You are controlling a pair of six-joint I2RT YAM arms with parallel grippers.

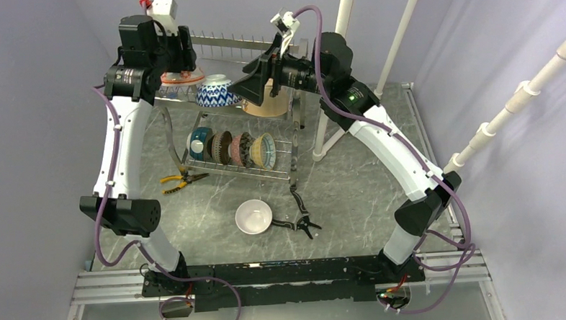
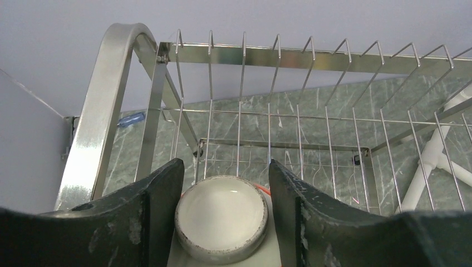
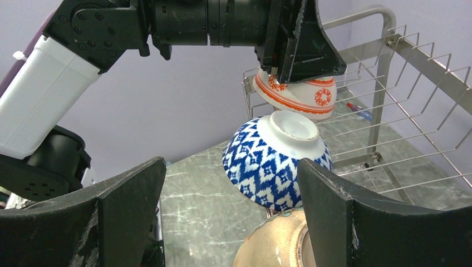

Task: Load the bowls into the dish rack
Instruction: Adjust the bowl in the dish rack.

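Note:
The dish rack (image 1: pixel 260 42) stands at the back of the table. My left gripper (image 1: pixel 183 62) is over the left end of its top tier, closing on the foot ring of an upside-down red-patterned bowl (image 3: pixel 300 94); in the left wrist view both fingers (image 2: pixel 161 211) flank that pale foot (image 2: pixel 221 217). A blue-white zigzag bowl (image 3: pixel 267 161) and a tan bowl (image 3: pixel 273 245) sit beside it on the top tier. My right gripper (image 3: pixel 232 162) hangs open just in front of them, holding nothing. A teal bowl (image 1: pixel 198 142) and three patterned bowls (image 1: pixel 243 149) stand in the lower tier. A white bowl (image 1: pixel 254 216) rests on the table.
Yellow-handled pliers (image 1: pixel 180 180) lie left of the rack's foot. A black clamp (image 1: pixel 301 218) lies right of the white bowl. White pipes (image 1: pixel 346 13) rise behind and to the right of the rack. Upright prongs (image 2: pixel 270 100) line the top tier.

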